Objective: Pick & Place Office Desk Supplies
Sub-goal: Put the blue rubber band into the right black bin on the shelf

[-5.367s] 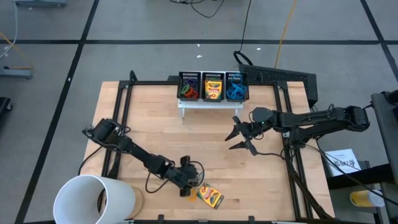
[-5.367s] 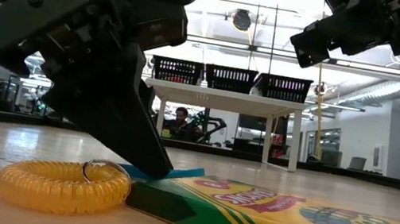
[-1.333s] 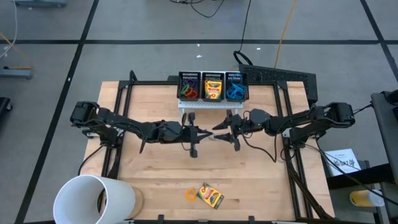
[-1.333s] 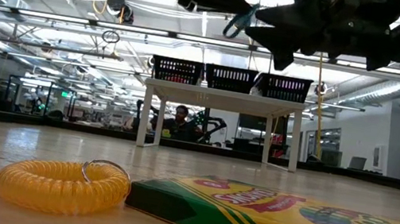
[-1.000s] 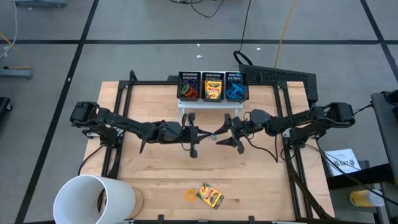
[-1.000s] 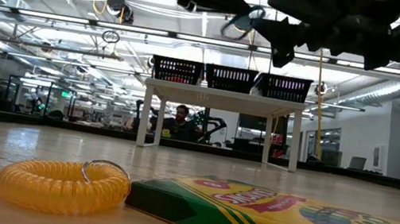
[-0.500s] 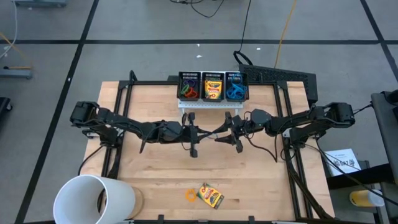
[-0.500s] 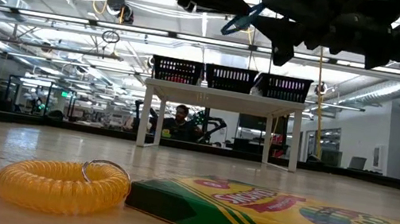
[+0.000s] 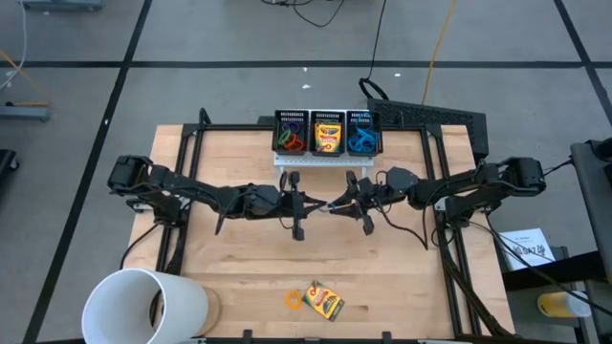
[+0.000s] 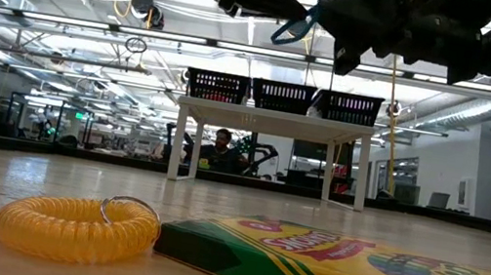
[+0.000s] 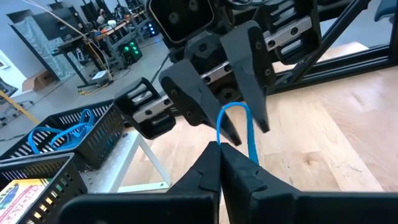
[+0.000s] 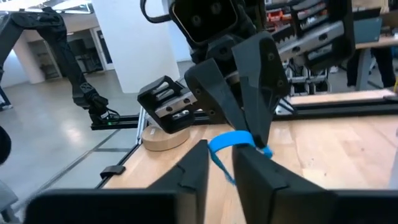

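Above the middle of the table my two grippers meet tip to tip. My left gripper is shut on a blue rubber-band loop. My right gripper comes from the table's right and has its fingers closed in on the same loop. The low view shows the loop high above the table. A yellow-and-green crayon box lies flat near the table's near edge. An orange coil band lies next to it. My left gripper pinches one end of the blue loop between its two fingertips, coming level from the table's left. The loop stands out beyond the tips, clear of the table. My right gripper has the loop's other end between its two fingers, coming level from the table's right. The band is lifted clear and spans the short gap between both grippers.
Three black mesh bins stand on a small white shelf at the far edge; they hold coloured bands, a crayon box and blue bands. A large white cup lies at the near left corner. Bare wood lies below the grippers.
My right gripper has shut its fingers in on the blue loop held out by my left gripper, and has edged slightly toward the table's left. The loop has stayed where it was, high above the table.
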Controlling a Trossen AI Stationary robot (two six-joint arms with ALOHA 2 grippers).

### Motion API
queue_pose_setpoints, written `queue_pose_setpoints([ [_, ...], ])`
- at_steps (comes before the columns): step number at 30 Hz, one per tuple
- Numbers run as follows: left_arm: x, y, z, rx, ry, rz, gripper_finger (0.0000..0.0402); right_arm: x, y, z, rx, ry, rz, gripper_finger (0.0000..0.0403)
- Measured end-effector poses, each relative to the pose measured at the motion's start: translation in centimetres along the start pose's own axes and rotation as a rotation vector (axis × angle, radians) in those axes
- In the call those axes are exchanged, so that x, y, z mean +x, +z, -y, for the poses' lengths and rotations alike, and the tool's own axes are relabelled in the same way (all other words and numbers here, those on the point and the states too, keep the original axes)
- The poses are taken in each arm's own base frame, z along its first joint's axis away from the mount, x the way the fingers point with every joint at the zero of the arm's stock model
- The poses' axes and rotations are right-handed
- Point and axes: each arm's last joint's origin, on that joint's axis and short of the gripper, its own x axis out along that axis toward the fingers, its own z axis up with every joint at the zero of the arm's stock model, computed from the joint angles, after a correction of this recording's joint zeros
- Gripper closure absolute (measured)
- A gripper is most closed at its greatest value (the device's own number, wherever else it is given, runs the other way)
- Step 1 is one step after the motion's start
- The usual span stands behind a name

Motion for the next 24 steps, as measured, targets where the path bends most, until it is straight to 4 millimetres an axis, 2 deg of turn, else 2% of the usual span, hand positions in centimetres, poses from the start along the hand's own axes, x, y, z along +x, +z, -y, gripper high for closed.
queue_pose_setpoints([
  [5, 0.0, 0.0, 0.0, -0.021, 0.001, 0.004, 0.039, 0.0, 0.1, 0.0, -0.06, 0.001, 0.01, 0.0396],
  [11, 0.0, 0.2, 0.1, -0.025, 0.008, 0.016, 0.0374, 0.0, 0.0, 0.2, -0.06, -0.057, 0.002, 0.0401],
  [14, -0.2, 0.3, 0.4, -0.03, 0.07, -0.001, 0.0358, 0.0, -0.1, 0.2, -0.057, -0.057, -0.001, 0.0401],
  [17, -0.4, 0.5, 0.8, -0.037, 0.134, -0.016, 0.0323, 0.0, -0.2, 0.2, -0.051, -0.058, -0.016, 0.0401],
  [20, -0.3, 1.7, 0.7, -0.144, 0.154, 0.014, 0.0275, -0.1, -0.3, 0.4, -0.048, -0.068, -0.026, 0.0402],
  [24, -0.8, 3.7, 0.0, -0.234, 0.049, 0.007, 0.0212, -0.2, -0.3, 0.8, -0.018, -0.087, -0.032, 0.0402],
])
